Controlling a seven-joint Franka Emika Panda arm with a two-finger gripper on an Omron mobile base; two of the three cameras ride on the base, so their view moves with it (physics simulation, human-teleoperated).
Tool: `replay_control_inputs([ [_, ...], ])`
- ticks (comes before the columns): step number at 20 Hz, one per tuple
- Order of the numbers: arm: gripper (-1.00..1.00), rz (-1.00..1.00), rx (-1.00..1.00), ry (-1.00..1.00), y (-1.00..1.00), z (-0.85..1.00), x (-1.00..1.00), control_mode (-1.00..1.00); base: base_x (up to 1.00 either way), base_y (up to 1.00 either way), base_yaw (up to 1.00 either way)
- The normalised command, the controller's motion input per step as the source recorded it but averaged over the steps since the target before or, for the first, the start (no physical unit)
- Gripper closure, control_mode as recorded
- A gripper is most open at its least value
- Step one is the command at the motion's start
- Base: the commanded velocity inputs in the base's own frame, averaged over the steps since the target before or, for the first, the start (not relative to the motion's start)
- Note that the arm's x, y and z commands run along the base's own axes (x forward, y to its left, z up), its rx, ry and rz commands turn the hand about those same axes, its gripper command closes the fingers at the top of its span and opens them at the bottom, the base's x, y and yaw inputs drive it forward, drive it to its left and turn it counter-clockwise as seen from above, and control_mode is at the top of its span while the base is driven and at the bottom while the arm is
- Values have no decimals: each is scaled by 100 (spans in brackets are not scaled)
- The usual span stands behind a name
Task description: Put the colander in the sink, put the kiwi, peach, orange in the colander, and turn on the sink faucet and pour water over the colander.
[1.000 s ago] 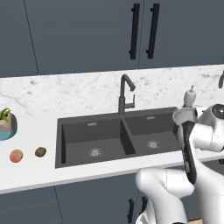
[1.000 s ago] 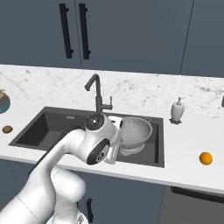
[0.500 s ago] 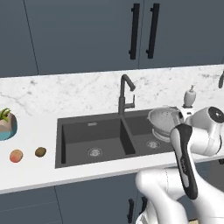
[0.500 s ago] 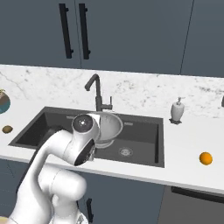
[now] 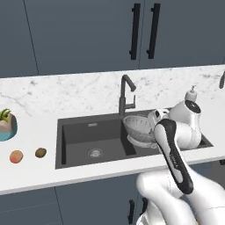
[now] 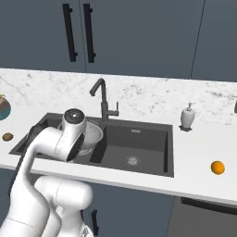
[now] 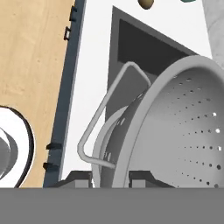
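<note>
My gripper is shut on the rim of the colander, a silvery perforated bowl with a wire side handle. The colander hangs tilted over the dark sink, about above the divider between the two basins, just in front of the sink faucet. My arm partly covers the colander in the right base view. The kiwi and the peach lie on the counter left of the sink. The orange sits on the counter far right of it.
A teal plant pot stands at the counter's left end, behind the peach. A white soap dispenser stands right of the sink. Dark cabinet doors hang above the marble backsplash.
The arm has swung left with the colander, carrying it from over the right basin to the middle of the sink. The fruits have not moved.
</note>
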Motion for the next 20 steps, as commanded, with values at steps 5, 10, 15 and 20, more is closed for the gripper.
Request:
replay_control_inputs([
  [5,100,1,1,9,100,0,39,-100,0,0,0],
  [10,100,0,-2,-1,99,-4,65,-100,0,0,0],
  [15,100,-4,-10,0,80,-13,89,-100,0,0,0],
  [20,100,-30,-16,21,48,-26,63,-100,0,0,0],
])
